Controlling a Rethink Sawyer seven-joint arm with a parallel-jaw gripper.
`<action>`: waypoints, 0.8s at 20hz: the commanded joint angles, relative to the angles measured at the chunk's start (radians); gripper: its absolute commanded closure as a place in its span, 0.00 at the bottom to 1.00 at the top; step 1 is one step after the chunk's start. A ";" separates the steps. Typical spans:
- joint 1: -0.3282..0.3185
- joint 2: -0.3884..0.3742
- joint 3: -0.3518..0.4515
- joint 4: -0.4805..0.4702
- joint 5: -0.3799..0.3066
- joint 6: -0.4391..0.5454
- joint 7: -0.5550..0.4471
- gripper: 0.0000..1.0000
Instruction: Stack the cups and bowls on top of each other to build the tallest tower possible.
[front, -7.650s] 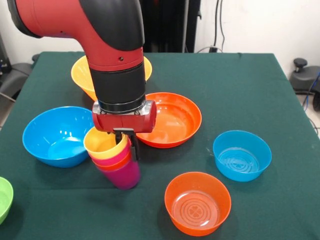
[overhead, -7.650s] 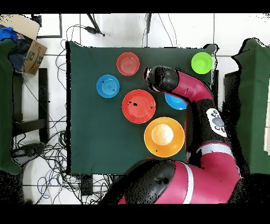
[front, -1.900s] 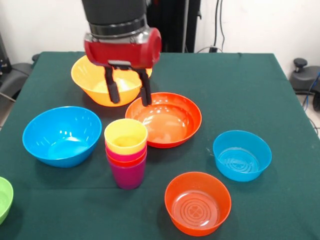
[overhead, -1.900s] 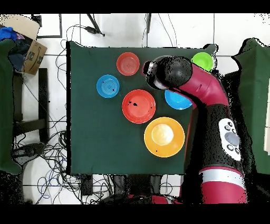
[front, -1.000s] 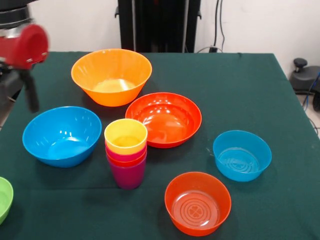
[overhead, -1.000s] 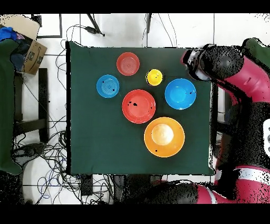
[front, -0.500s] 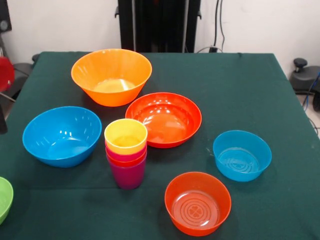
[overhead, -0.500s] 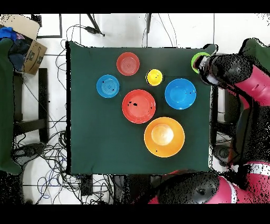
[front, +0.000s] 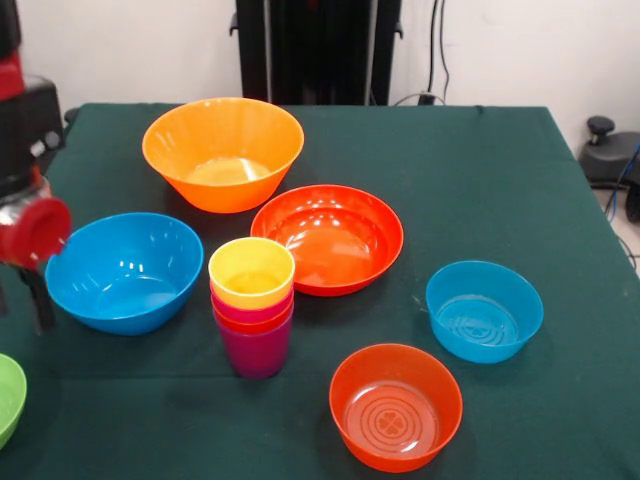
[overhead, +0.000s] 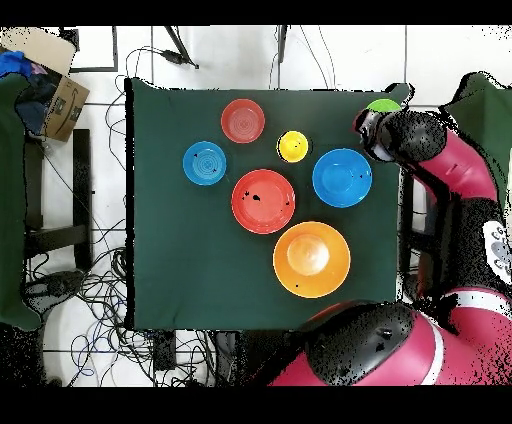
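The tower (front: 252, 305) stands mid-table: nested cups with a yellow cup (front: 251, 272) on top and a purple cup (front: 256, 350) at the base; from above it shows as a yellow disc (overhead: 293, 146). Around it lie the bowls: large orange-yellow (front: 222, 150), large blue (front: 123, 270), wide red-orange (front: 328, 238), small blue (front: 484, 310), small translucent orange (front: 395, 405) and green (front: 8, 395). My gripper (front: 35, 300) hangs at the left edge, beside the large blue bowl and above the green one, holding nothing. In the overhead view the arm (overhead: 405, 135) covers most of the green bowl (overhead: 383, 104).
The dark green table (front: 480, 180) has bare cloth at its far right and near left of the tower. Off the table, a cardboard box (overhead: 50, 85) sits on a side stand, and cables trail on the floor (overhead: 90, 290).
The gripper let go of the cup stack, rose, and swung away to the table's left edge. In the last half second it came down beside the large blue bowl.
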 joint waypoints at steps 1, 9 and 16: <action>0.006 0.050 0.153 -0.009 -0.116 -0.054 -0.223 0.00; -0.016 0.049 0.178 0.000 -0.191 -0.073 -0.239 0.00; -0.031 0.051 0.196 -0.021 -0.239 -0.048 -0.257 0.00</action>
